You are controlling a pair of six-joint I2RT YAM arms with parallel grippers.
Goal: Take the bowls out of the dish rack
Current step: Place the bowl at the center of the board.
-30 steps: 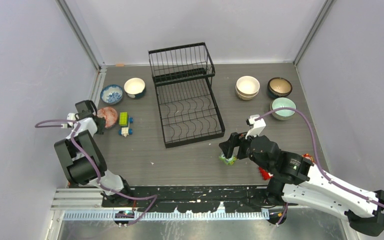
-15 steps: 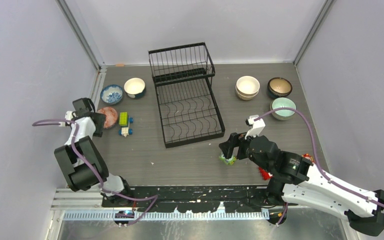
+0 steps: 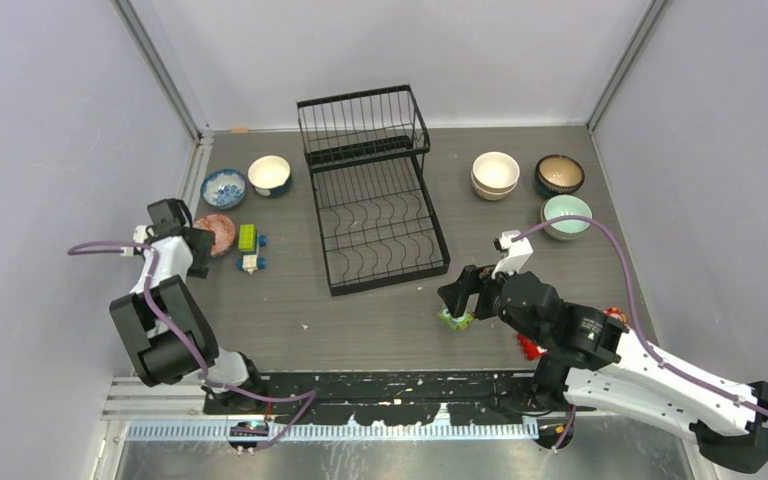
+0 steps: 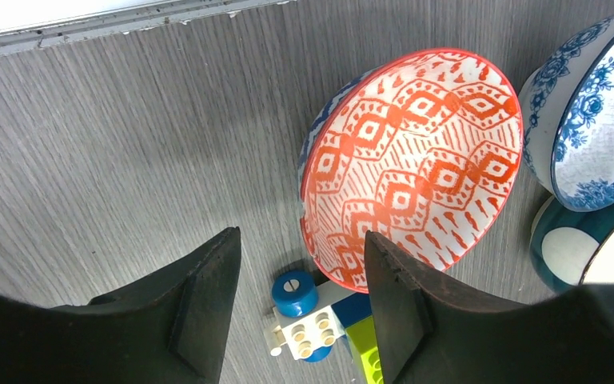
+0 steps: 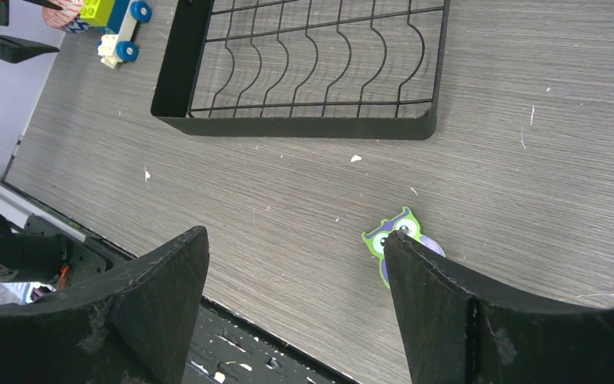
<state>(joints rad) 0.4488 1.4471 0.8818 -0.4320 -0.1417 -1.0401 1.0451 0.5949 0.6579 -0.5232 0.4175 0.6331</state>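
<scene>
fingers (image 4: 200,304) of left gripper (image 4: 300,244) partly open, empty, seemingly over red-patterned bowl (image 4: 416,160)

Robotics lab test cell: grey table (image 3: 380,320), plain white wall panels (image 3: 400,50) on aluminium posts (image 3: 160,70), metal mounting rail (image 3: 410,432) at front.

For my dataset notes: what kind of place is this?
Probably a robot test cell, not a kitchen: plain walls enclose a table, two arms are bolted at its edge, with a rack and bowls on it.
</scene>
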